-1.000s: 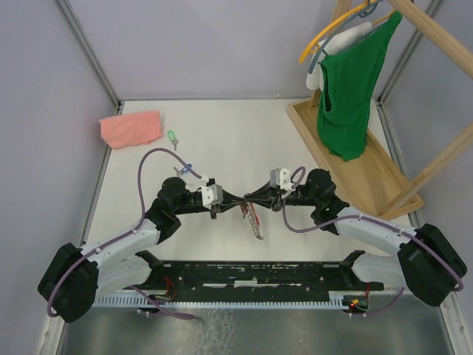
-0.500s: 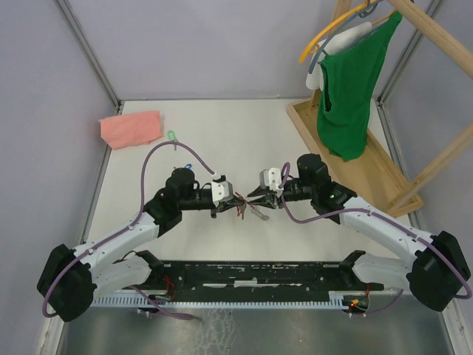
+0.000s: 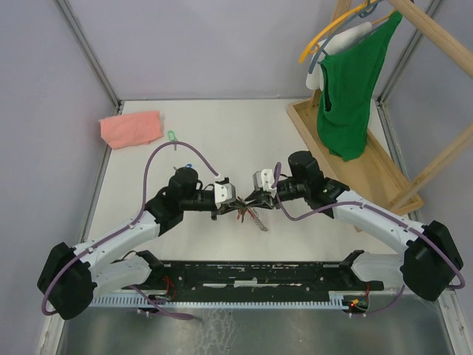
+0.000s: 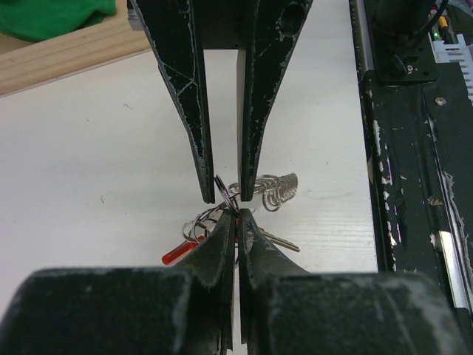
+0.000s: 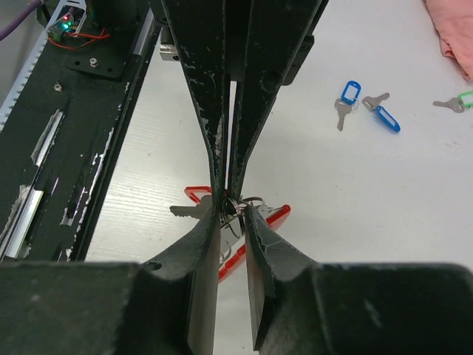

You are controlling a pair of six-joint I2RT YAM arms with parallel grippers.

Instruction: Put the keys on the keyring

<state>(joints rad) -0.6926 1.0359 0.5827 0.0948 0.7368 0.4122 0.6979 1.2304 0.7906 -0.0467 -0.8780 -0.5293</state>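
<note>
Okay, so along the near edge of the table there's the black base plate both arms are bolted to. Just past it, about mid-table, the arms angle inward and meet tip to tip.

The left gripper is pinched tight on a thin wire loop of the keyring, jaws fully together. The right gripper comes in head-on with its fingers a little apart. A small split ring sits in that gap, but I can't tell if the pads actually press it.

The keyring's grey strip slants down from the pinch toward the near edge. A red plastic piece and a silver key blade poke out of the cluster.

Further back on the left, two blue-tagged keys lie close together, then a green-tagged key, then the pink cloth at the far left corner. Far right is a wooden rack with a green top hanging on it.
</note>
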